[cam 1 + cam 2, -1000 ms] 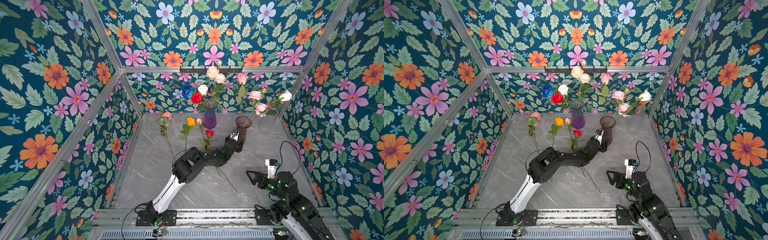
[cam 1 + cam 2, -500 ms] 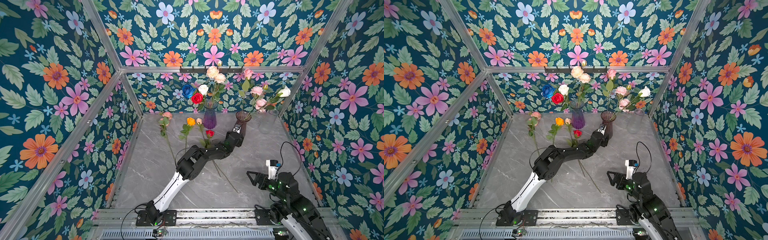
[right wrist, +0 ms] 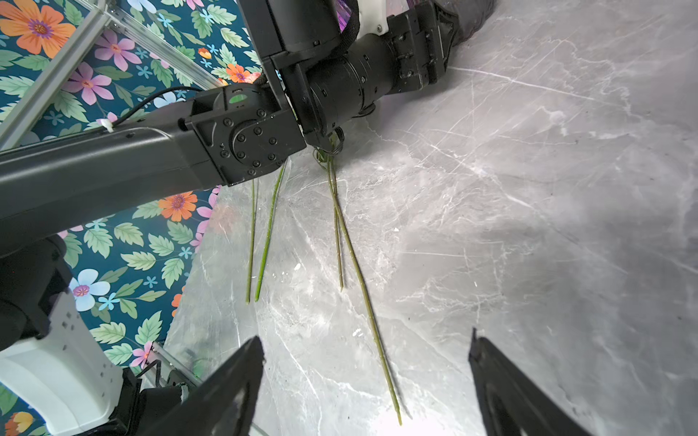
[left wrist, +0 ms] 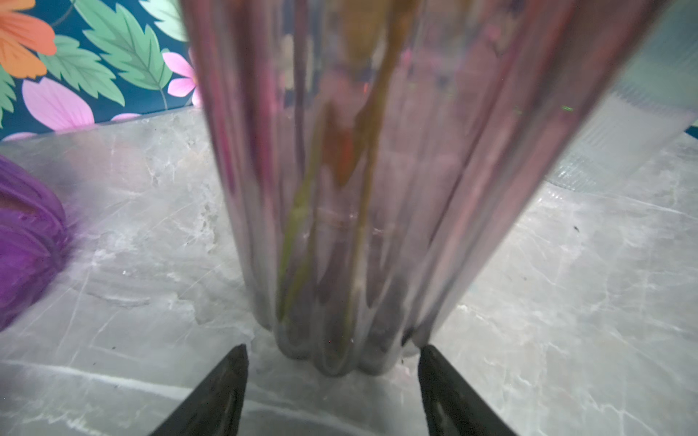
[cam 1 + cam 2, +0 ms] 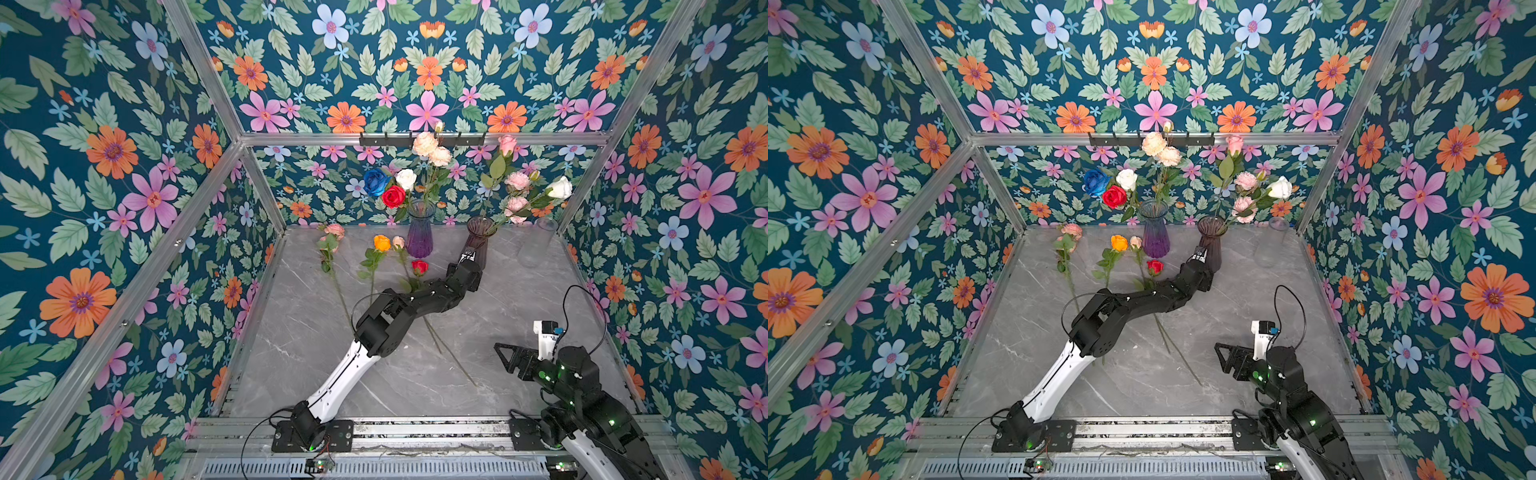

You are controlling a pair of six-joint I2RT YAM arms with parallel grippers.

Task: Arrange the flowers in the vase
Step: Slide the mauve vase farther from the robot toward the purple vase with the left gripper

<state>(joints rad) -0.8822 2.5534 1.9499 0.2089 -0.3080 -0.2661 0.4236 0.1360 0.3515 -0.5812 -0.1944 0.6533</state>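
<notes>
Arranging is looking partway done: across the table (image 5: 519, 299) the smoky vase (image 5: 478, 243), directly ahead of the left gripper (image 5: 468, 257), and the purple vase (image 5: 419, 235) to its side are each holding a bunch. Loose flowers (image 5: 381, 244) are lying behind it, running under the left arm (image 5: 415, 299). Next it is likely needing to back away and take one stem. That arm is reaching long and low, jaws spread beside the vase's foot, pinching nothing. The right gripper (image 3: 364, 338) is hovering spread above the stem ends (image 3: 396, 413).
</notes>
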